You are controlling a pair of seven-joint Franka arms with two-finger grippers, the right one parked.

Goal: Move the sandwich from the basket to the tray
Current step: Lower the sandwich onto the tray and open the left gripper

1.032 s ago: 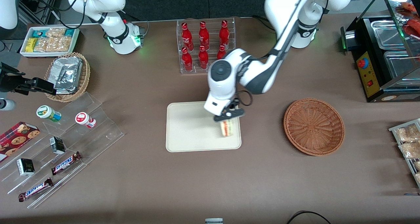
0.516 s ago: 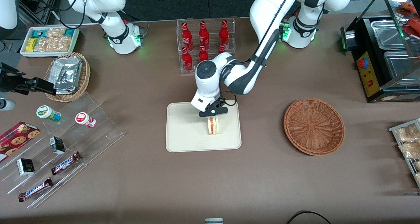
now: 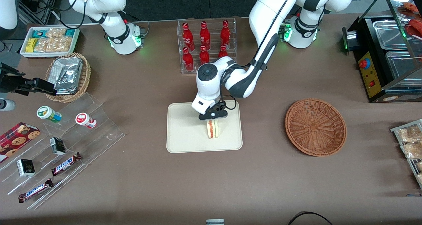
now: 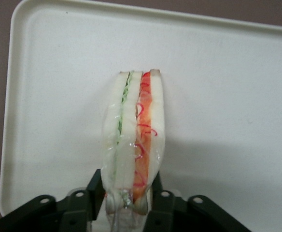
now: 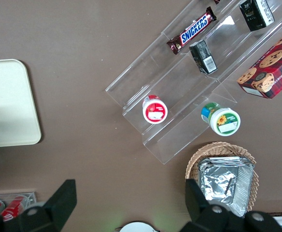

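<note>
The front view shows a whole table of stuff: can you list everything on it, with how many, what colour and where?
Triangular white-bread sandwich: one, orange-red and green filling, on the tray.
Flat cream plastic tray: one, mid-table.
Round reddish-brown wicker basket: one, toward the working arm's end.
Red bottles: six, in a clear rack, farther from the camera than the tray.
Tan wicker basket of foil packets: one, toward the parked arm's end.
White box of snack packets: one, beside that basket.
Clear stepped display: one, holding two Snickers bars, two round tubs, small dark boxes.
Red cookie box: one, beside the display.
Black food warmer: one, at the working arm's end.
Left gripper: black, letting go of the sandwich.
</note>
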